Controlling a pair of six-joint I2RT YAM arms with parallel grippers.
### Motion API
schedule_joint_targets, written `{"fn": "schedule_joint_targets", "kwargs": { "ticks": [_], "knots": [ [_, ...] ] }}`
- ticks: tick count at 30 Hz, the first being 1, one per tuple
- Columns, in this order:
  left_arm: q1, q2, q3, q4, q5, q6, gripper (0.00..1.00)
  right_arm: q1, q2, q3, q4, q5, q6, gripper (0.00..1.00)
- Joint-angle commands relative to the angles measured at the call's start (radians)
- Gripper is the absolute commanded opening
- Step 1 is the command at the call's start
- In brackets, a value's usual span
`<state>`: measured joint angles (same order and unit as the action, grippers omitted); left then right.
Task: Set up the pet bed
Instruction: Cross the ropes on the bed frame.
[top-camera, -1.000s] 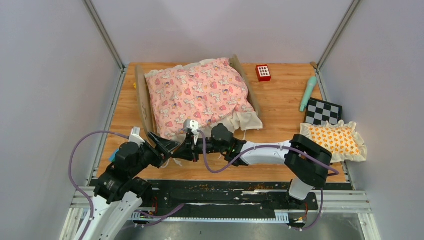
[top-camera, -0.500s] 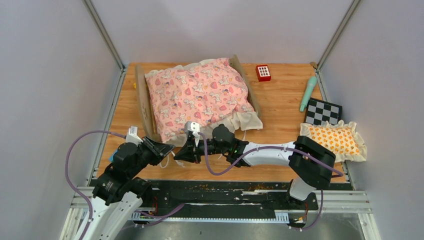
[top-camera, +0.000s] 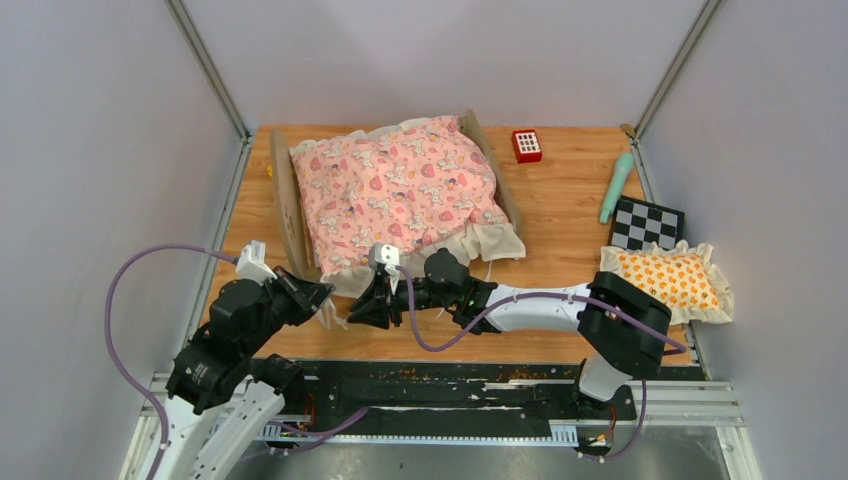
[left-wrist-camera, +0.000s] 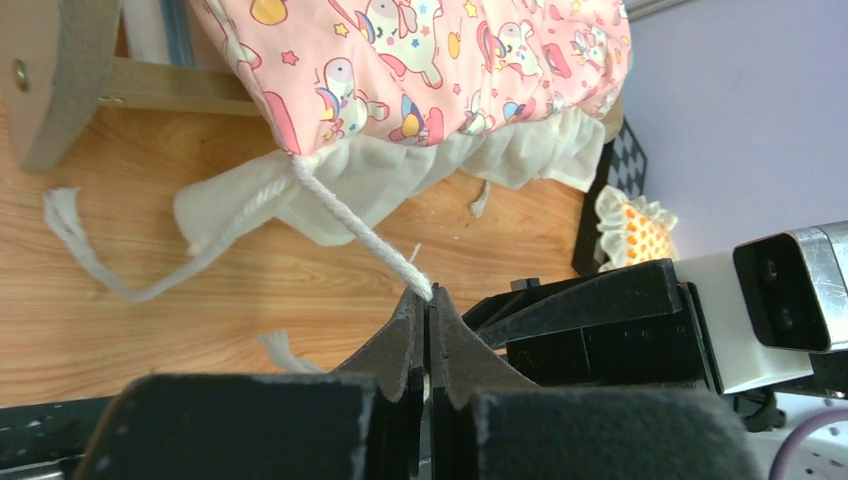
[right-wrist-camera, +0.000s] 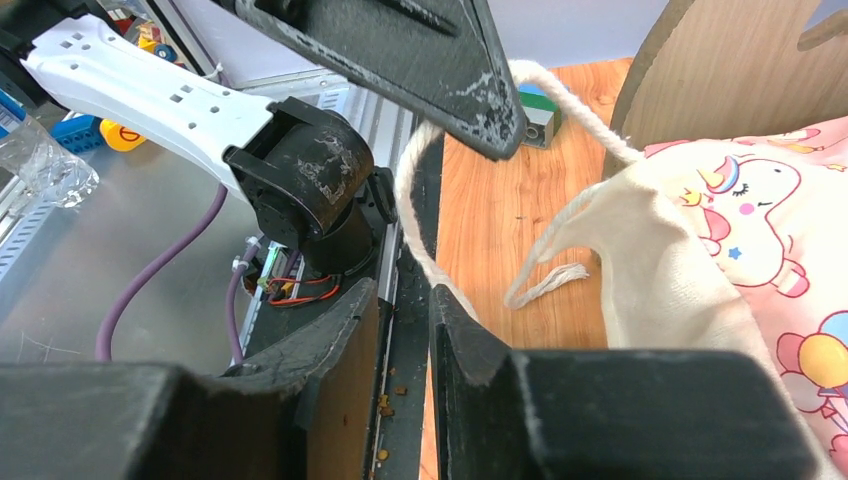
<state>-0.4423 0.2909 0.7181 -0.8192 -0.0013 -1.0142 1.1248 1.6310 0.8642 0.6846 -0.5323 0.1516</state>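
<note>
pet bed (top-camera: 400, 190) frame mostly covered; left pincer (left-wrist-camera: 430, 296) clamps cord (left-wrist-camera: 345, 228); right pincer (right-wrist-camera: 405, 296) slightly parted.

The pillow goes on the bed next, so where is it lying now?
In the top view, the orange pillow lies at the right edge of the table, just nearer the arms than the checkered board.

White arm links (top-camera: 535, 305), black joints (top-camera: 620, 325), purple cables (right-wrist-camera: 160, 272) (gripper fingers (right-wrist-camera: 470, 360) scuffed black).

quilt (top-camera: 400, 185): pink unicorn print | cord (left-wrist-camera: 352, 222): white | pillow (top-camera: 668, 278): orange pattern
</note>
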Motion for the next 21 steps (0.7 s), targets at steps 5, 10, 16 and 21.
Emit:
{"fn": "schedule_joint_targets", "kwargs": {
  "ticks": [5,10,16,21],
  "knots": [
    [0.003,0.114,0.164,-0.133,-0.051,0.245,0.03,-0.004,-0.062,0.029,-0.024,0.089,0.053,0.30],
    [0.004,0.182,0.210,-0.199,-0.044,0.330,0.04,-0.031,-0.074,0.121,-0.214,0.249,0.192,0.32],
    [0.004,0.206,0.243,-0.249,-0.084,0.377,0.00,-0.036,-0.061,0.165,-0.296,0.393,0.589,0.35],
    [0.004,0.209,0.255,-0.266,-0.100,0.406,0.00,-0.036,-0.025,0.179,-0.272,0.381,0.867,0.36]
  ]
}}
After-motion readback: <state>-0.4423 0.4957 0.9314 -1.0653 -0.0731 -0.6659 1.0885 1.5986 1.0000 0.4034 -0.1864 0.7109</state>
